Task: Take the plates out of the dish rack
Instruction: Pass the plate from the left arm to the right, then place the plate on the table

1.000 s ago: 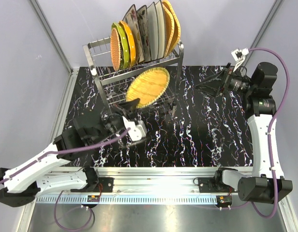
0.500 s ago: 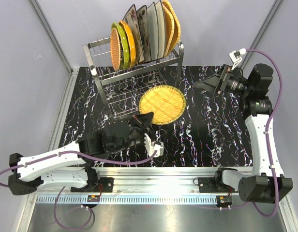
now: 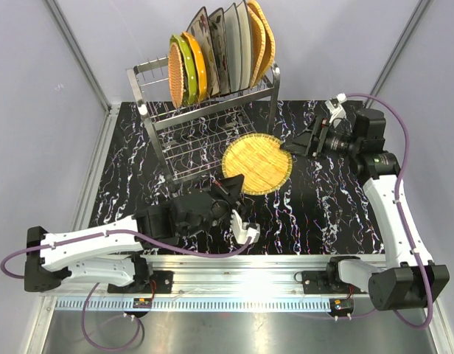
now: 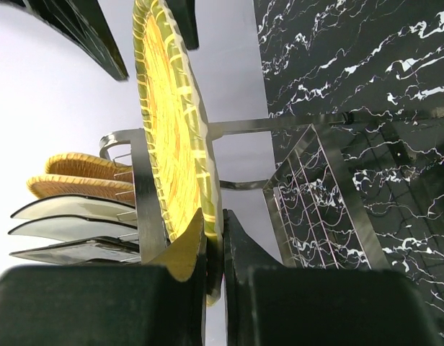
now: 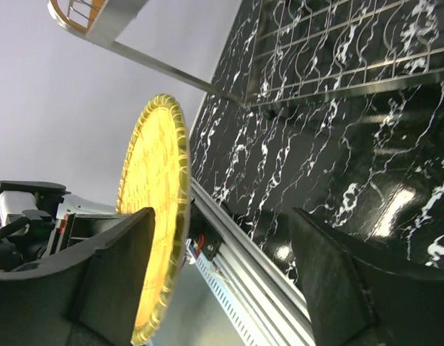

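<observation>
Left gripper clamped on near rim of round woven yellow-orange plate, plate face up over black marbled table. Tall steel wire dish rack beyond left gripper, other plates upright on top tier. Right gripper jaws wide apart, straddling plate's far rim. Finger contact possible, unclear.

You've got one two-tier steel wire dish rack and one round woven yellow plate outside it. Standing in the rack, count three small round plates (woven orange, lime-green, orange), two woven tan plates, and seemingly four square plates, though these overlap.
</observation>
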